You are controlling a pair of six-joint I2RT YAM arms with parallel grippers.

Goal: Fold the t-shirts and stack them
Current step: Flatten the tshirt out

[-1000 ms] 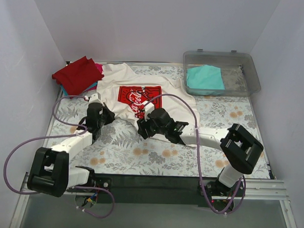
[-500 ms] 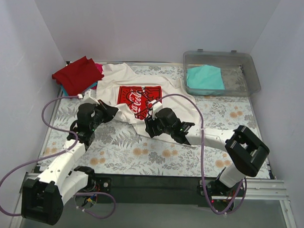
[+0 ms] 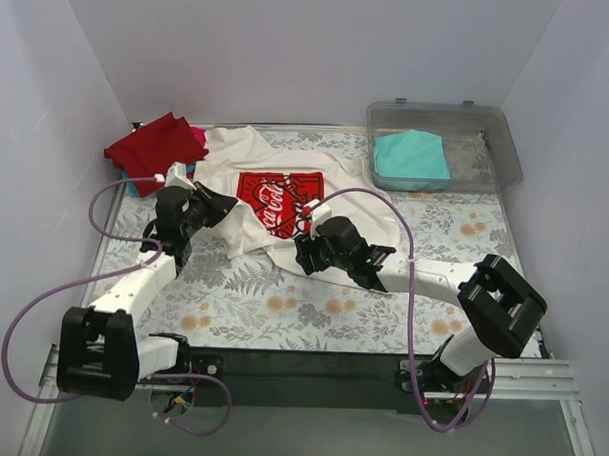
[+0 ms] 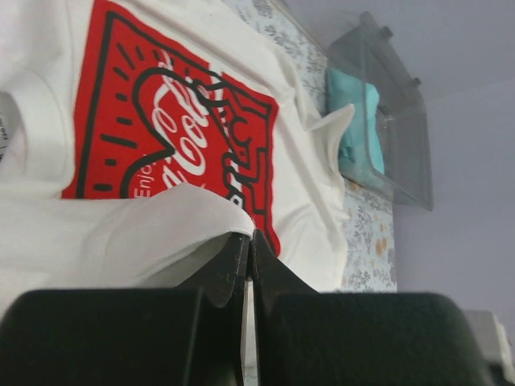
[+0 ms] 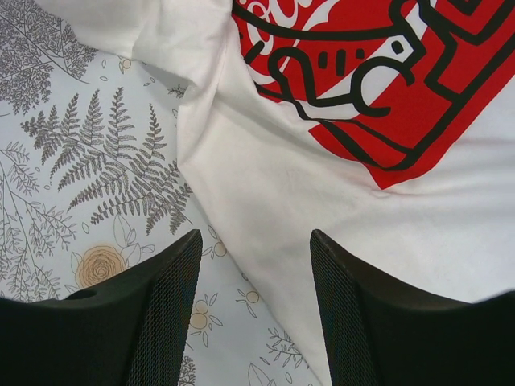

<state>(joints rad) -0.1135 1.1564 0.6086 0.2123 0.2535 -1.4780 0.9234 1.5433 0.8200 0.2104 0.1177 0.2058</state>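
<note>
Left jaws, clamped on the white t-shirt (image 3: pixel 232 160), have swung farther back — right jaws apart over its hem.

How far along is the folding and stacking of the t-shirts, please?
Done: a folded teal tee lies in the bin. In hand: the left gripper is shut on an edge of the white tee; the right gripper hovers open over it. Left: folding and stacking it and the loose red tee back left.

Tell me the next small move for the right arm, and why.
Probably lower the right fingers and close on the edge of the white t-shirt: they hang open above it, holding nothing, while the left fingers pinch a fold of it.
</note>
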